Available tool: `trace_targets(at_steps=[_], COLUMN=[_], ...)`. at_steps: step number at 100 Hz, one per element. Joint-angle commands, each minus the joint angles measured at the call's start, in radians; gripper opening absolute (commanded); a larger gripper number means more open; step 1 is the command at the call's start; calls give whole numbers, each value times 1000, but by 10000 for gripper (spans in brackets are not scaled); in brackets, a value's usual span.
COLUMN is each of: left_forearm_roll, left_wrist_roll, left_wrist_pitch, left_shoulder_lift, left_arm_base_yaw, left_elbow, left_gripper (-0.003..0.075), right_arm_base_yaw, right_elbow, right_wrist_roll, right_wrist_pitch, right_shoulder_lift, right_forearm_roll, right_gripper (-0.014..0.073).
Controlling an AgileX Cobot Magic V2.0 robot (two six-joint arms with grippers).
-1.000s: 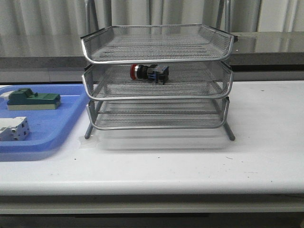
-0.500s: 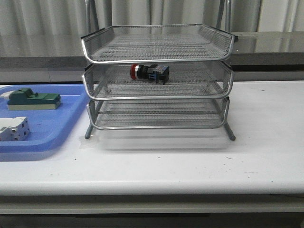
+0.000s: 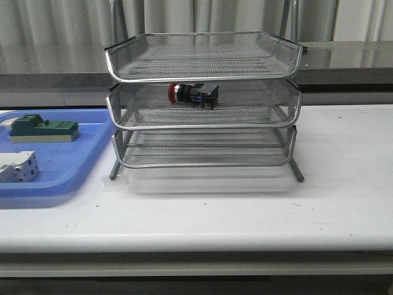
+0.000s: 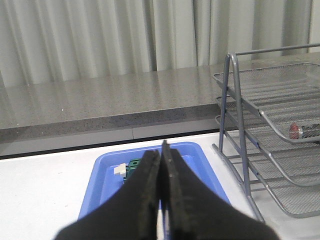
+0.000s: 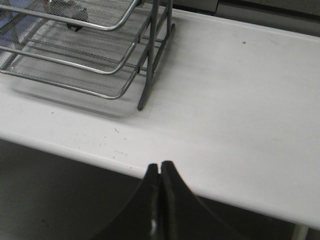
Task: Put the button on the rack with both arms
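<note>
Front view: silver wire rack with three tiers, standing on white worktop. Button lying on its side in the middle tier, left of centre, red head pointing left, black and blue body to the right. Blue tray just beside the rack on the left, holding a green part at the back and a white part nearer the front. No arm visible from this camera.

Left wrist view: left claw closed, fingers pressed together, gripping nothing, held above the worktop near the blue tray. Green part partly hidden behind the fingertips. Rack off to the side, with the red head of the button visible through the mesh of the middle tier.

Right wrist view: right claw also closed and holding nothing, over the front edge of the worktop. Corner of the rack with one leg well apart from the claw. Dark, blurred shape in the middle tier, probably the button, not clear enough to say more.
</note>
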Motion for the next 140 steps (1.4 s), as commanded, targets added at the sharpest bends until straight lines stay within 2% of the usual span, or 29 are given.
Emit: trace_targets(at_steps=[1,22,43,52,84,140], left_forearm_roll=[-11,-11,-11,-11,-11,-11], left_wrist_roll=[-11,-11,-11,-11,-11,-11], left_wrist_pitch=[-71,-71,-71,-71,-71,-71], left_shoulder_lift=[10,10,10,10,10,10], left_arm_base_yaw=[1,1,1,1,1,1], left_elbow=[-27,-27,-27,-27,-27,-27], left_gripper=[-20,-20,-20,-20,-20,-20], right_arm_base_yaw=[-8,-8,-8,-9,-60,-60], right_elbow=[8,197,387,441,553,554], right_wrist_roll=[1,38,101,119,167,167], right_wrist_pitch=[-157,-416,-548,-572,-681,-671], right_shoulder_lift=[-18,-170,-326,-383,-378,-378], right_forearm_roll=[-10,-19,-38,-38,-38,-38], right_gripper=[-60,-60,-60,-60,-60,-60])
